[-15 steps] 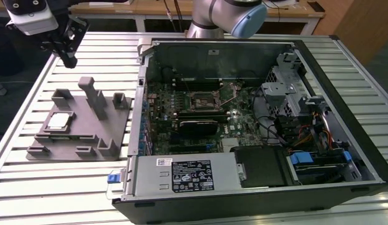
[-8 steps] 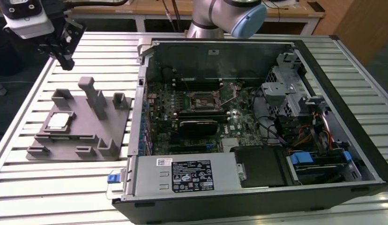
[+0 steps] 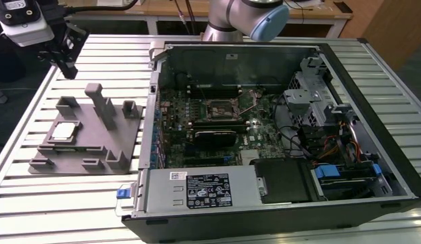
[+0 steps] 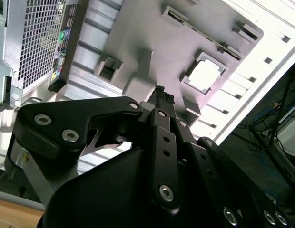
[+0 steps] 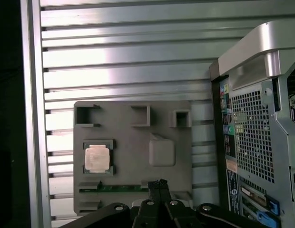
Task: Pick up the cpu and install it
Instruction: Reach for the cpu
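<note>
silver-topped cpu (image 3: 63, 132) lay flat in its recess in the grey fixture (image 3: 105, 150), on the bench (image 3: 54, 203) beside the open case (image 3: 278, 223). the end effector (image 3: 66, 67) hung well apart from it, fingers pinched together on nothing (both wrist views agreed). likely trouble: coming down closed or off-centre could knock the chip askew or catch a fixture post.

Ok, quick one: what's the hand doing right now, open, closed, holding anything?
The hand: closed, holding nothing; the cpu lies in the grey fixture, apart from it.
</note>
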Controlling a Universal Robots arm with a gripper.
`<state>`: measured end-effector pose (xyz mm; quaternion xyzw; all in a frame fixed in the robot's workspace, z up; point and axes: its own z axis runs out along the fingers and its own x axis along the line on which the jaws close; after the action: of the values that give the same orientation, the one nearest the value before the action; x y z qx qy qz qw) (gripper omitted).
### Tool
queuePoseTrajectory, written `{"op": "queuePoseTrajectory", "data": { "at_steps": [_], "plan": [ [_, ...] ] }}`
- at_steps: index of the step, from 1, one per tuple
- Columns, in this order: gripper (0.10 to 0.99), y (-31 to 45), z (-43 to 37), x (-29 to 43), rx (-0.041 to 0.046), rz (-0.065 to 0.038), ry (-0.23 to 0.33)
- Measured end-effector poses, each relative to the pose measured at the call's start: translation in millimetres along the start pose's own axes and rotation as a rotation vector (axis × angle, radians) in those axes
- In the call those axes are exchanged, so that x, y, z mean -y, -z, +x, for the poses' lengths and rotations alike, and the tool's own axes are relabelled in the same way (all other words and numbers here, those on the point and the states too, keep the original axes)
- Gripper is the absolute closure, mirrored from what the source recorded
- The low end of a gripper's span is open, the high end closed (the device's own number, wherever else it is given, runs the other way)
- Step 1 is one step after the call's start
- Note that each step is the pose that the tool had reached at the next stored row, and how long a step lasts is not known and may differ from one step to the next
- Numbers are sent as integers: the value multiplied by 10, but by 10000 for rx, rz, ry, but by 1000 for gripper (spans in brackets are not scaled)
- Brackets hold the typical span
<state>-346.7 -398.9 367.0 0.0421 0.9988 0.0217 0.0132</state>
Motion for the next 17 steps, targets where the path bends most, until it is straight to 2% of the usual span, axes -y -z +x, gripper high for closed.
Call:
{"op": "queuePoseTrajectory", "data": {
  "at_steps": [17],
  "plan": [
    [980,-80,132,15,0,0,-6]
  ]
}}
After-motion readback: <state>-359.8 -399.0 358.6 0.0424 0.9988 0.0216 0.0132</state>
